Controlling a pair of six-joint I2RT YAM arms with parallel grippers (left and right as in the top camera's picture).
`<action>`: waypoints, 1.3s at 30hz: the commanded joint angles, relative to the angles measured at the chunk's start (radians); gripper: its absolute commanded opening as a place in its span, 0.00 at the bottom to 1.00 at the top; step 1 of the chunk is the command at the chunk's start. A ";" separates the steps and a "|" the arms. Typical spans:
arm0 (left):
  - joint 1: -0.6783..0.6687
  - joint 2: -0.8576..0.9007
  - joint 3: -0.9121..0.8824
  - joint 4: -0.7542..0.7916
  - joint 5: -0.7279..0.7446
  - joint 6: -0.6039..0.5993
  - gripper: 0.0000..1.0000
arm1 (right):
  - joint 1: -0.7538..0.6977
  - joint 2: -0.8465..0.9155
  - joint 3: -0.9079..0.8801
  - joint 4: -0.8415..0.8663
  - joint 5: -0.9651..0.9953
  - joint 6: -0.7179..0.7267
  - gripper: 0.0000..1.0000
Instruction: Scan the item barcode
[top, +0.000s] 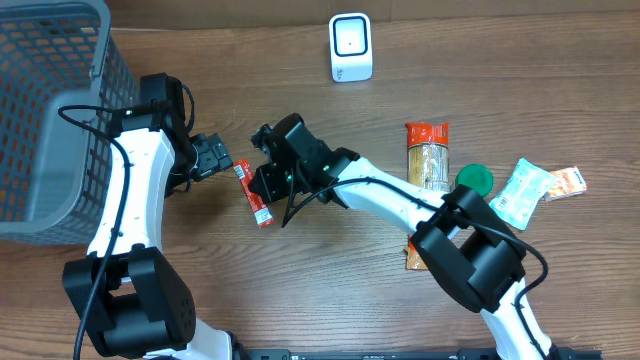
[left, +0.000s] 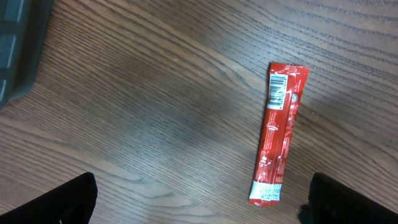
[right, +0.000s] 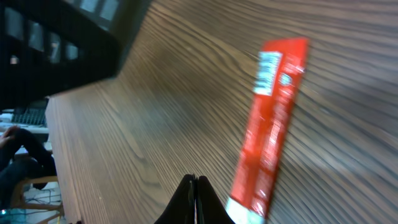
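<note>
The sachet (left: 278, 132) is seen flat on the table (left: 155, 93), barcode up, just ahead of the left jaws, which are spread wide and empty. The right jaws are pressed shut on nothing, with the sachet just beside their tips. It is judged light, limp and slippery; a pinch across one sealed end is advised.

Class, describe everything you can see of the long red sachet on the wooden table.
The long, narrow red sachet looks like glossy plastic film, sealed at both ends. A white barcode panel faces up near one end; a white printed strip marks the other. It lies flat on the wooden table, held by nothing.
</note>
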 joint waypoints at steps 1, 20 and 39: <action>-0.007 -0.010 0.010 0.001 -0.006 0.008 1.00 | 0.030 0.066 -0.009 0.037 -0.015 0.000 0.04; -0.007 -0.010 0.010 0.001 -0.006 0.008 1.00 | 0.042 0.091 -0.005 -0.150 0.286 0.104 0.04; -0.007 -0.010 0.010 0.001 -0.006 0.008 1.00 | -0.113 -0.036 -0.007 -0.132 -0.004 0.055 0.04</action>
